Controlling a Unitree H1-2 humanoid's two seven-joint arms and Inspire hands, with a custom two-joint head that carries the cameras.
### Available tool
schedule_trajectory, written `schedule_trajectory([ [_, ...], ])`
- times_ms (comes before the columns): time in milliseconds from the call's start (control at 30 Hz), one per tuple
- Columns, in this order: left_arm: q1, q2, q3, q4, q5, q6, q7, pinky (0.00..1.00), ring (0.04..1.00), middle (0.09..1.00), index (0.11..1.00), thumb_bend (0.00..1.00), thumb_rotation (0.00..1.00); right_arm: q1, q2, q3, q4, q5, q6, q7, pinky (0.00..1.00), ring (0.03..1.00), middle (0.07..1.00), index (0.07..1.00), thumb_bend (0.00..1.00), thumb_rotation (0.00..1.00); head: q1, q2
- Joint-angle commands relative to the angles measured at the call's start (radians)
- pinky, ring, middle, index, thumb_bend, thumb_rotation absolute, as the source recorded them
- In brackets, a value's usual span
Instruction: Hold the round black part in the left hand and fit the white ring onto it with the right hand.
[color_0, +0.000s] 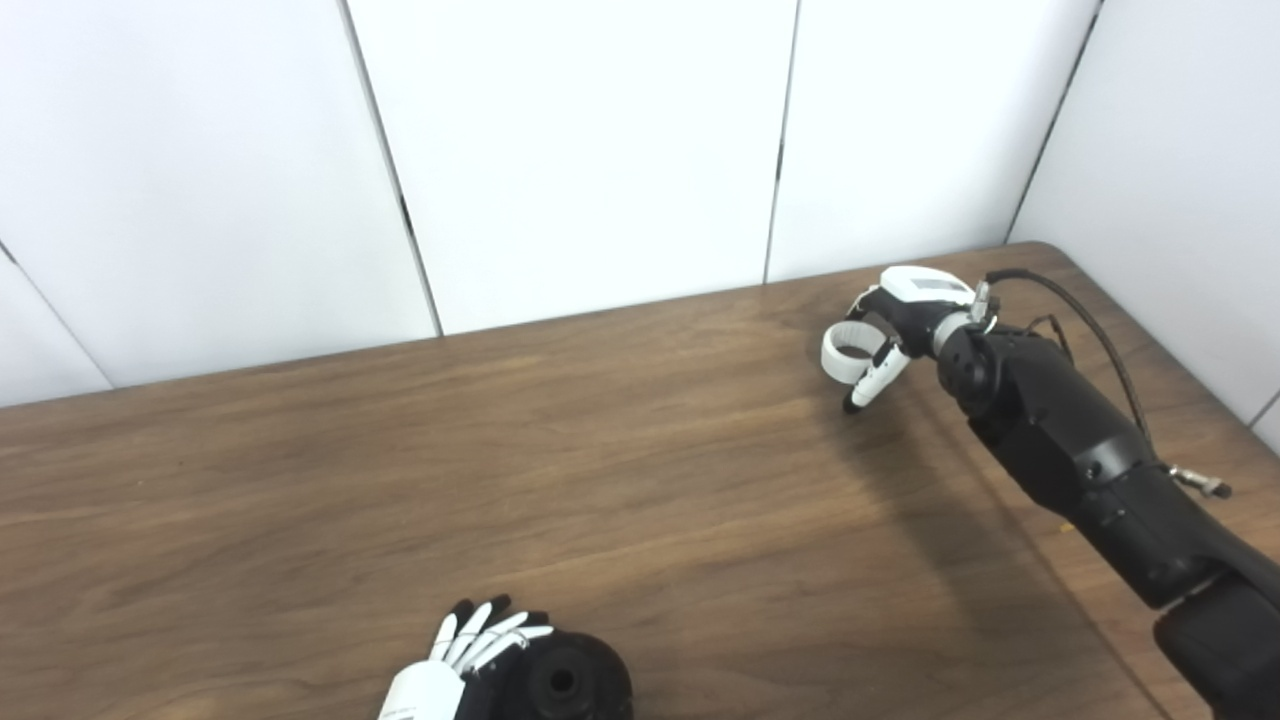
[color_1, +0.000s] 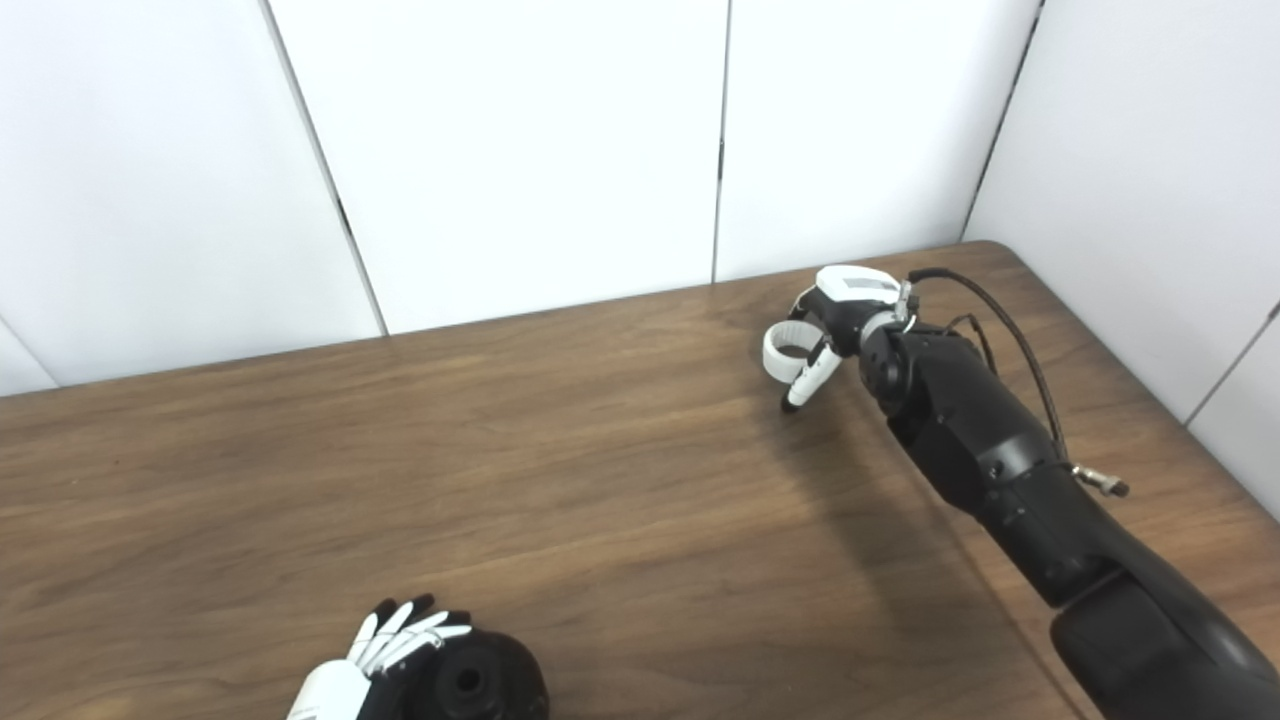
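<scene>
Black part: round black plastic part with a central hole (color_0: 568, 683), at the near edge of the brown wooden counter (color_0: 600, 470), hole facing up, held at its left side by the left robot hand (color_0: 465, 655).
White ring: short, wide white plastic ring (color_0: 850, 351), gripped by the right robot hand (color_0: 895, 325) at the far right, lifted, opening tilted upward.
Separation: well apart.

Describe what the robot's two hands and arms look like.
The right arm is bulky matte black, with a thin black cable looping above it and a small metal plug. The right hand and left hand have white shells, black palms and white fingers with black tips.
</scene>
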Motion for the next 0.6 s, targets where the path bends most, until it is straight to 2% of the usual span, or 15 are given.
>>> schedule_trajectory([
  [0, 0.031, 0.011, -0.023, 0.015, 0.05, 0.026, -0.041, 1.0, 0.949, 0.837, 0.483, 0.52, 0.07, -0.046, -0.025, -0.013, -0.023, 0.001, -0.019, -0.031, 1.0, 0.969, 0.934, 0.74, 0.83, 0.24, 0.002, -0.002],
  [200, 0.027, 0.006, -0.025, 0.019, 0.049, 0.025, -0.038, 1.0, 0.948, 0.835, 0.483, 0.52, 0.07, -0.051, -0.024, -0.005, -0.015, -0.004, -0.024, -0.035, 1.0, 0.961, 0.925, 0.727, 0.83, 0.24, 0.005, -0.003],
  [500, 0.025, -0.003, -0.026, 0.016, 0.068, 0.034, -0.037, 1.0, 0.946, 0.834, 0.483, 0.52, 0.06, -0.059, -0.027, 0.007, -0.012, -0.003, -0.03, -0.028, 0.98, 0.945, 0.896, 0.664, 0.76, 0.2, 0.01, -0.002],
  [533, 0.025, -0.004, -0.026, 0.016, 0.068, 0.033, -0.037, 1.0, 0.944, 0.834, 0.483, 0.52, 0.06, -0.059, -0.026, 0.005, -0.011, 0.001, -0.033, -0.031, 0.97, 0.942, 0.889, 0.581, 0.65, 0.17, 0.011, -0.002],
  [567, 0.025, -0.004, -0.027, 0.016, 0.069, 0.032, -0.036, 1.0, 0.943, 0.833, 0.483, 0.52, 0.06, -0.059, -0.026, 0.003, -0.011, 0.005, -0.036, -0.033, 0.96, 0.938, 0.88, 0.529, 0.57, 0.16, 0.012, -0.003],
])
